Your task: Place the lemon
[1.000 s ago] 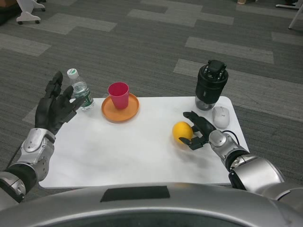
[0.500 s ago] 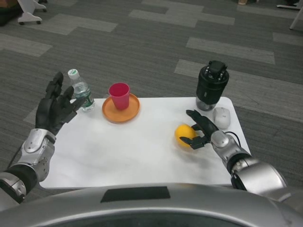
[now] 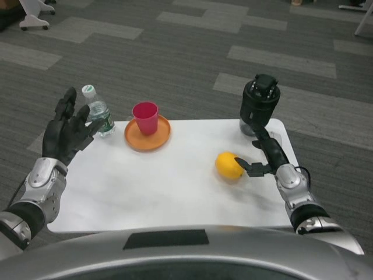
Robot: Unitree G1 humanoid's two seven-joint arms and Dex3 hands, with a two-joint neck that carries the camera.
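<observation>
Lemon (image 3: 229,165) sat on the white table (image 3: 157,186), right of centre, nearer the front edge than the back. Right hand (image 3: 263,154) was just beside it on the right, fingers spread and holding nothing; the lowest fingertip (image 3: 238,161) was right at the lemon's side, couldn't tell if it was touching or a hair apart. Right forearm ran in from the lower right corner. Left hand (image 3: 65,130) was raised over the table's left edge, back toward the camera, fingers apart, empty, close to the water bottle (image 3: 98,116) but not on it. The bottle stood upright at the back left corner, white cap, green label. Orange plate (image 3: 147,133) sat at the back, left of centre, with a pink cup (image 3: 145,118) standing upright on it. Black blender-like jar (image 3: 259,105) stood upright at the back right corner, dark lid, clear base. A white computer mouse (image 3: 274,139) lay just in front of it, mostly hidden behind the right hand. Grey patterned carpet (image 3: 175,52) was around the table.
</observation>
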